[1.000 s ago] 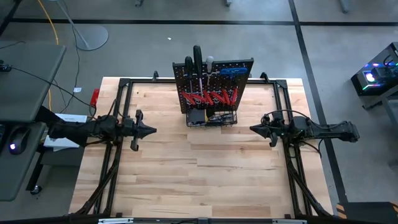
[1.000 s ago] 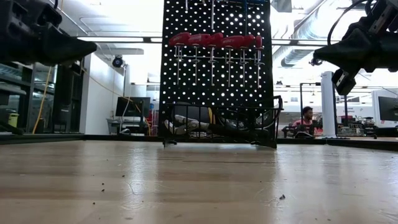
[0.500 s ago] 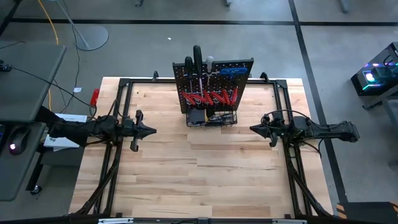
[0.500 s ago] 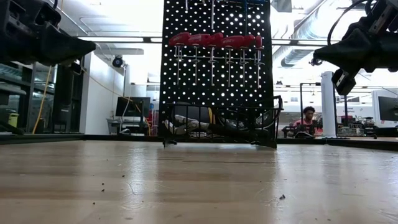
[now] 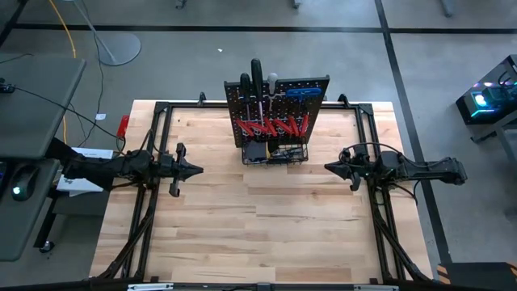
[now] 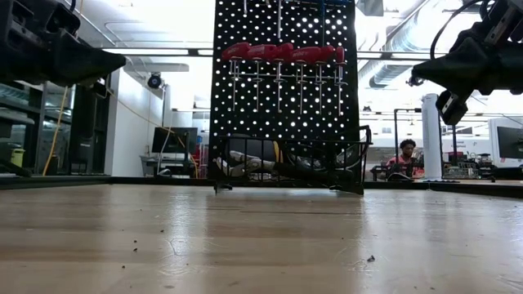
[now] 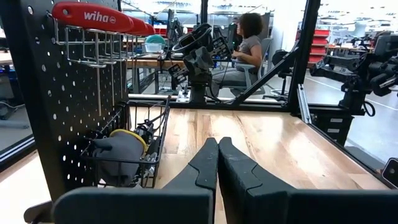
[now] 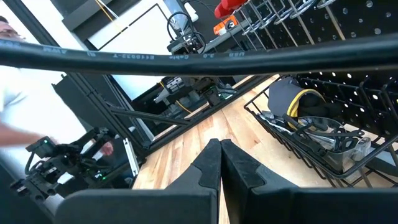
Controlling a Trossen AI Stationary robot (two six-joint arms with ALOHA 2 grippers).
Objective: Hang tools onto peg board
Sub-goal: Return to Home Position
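The black peg board (image 5: 277, 101) stands upright at the table's far middle. Several red-handled screwdrivers (image 6: 282, 54) hang in a row from its hooks; a blue-handled tool (image 5: 299, 93) and dark-handled tools (image 5: 256, 77) hang higher up. More tools (image 7: 121, 152) lie in the black wire basket (image 6: 286, 167) at its base. My left gripper (image 5: 197, 170) is shut and level at the table's left, pointing toward the middle. My right gripper (image 5: 329, 167) is shut and level at the right, pointing back at it. Neither holds anything.
A black metal frame (image 5: 161, 109) runs round the table's edges. Bare wooden tabletop (image 5: 258, 226) lies between the grippers and toward the near edge. A person (image 6: 402, 155) sits in the room beyond the table. A desk with gear (image 5: 32, 105) stands off the left side.
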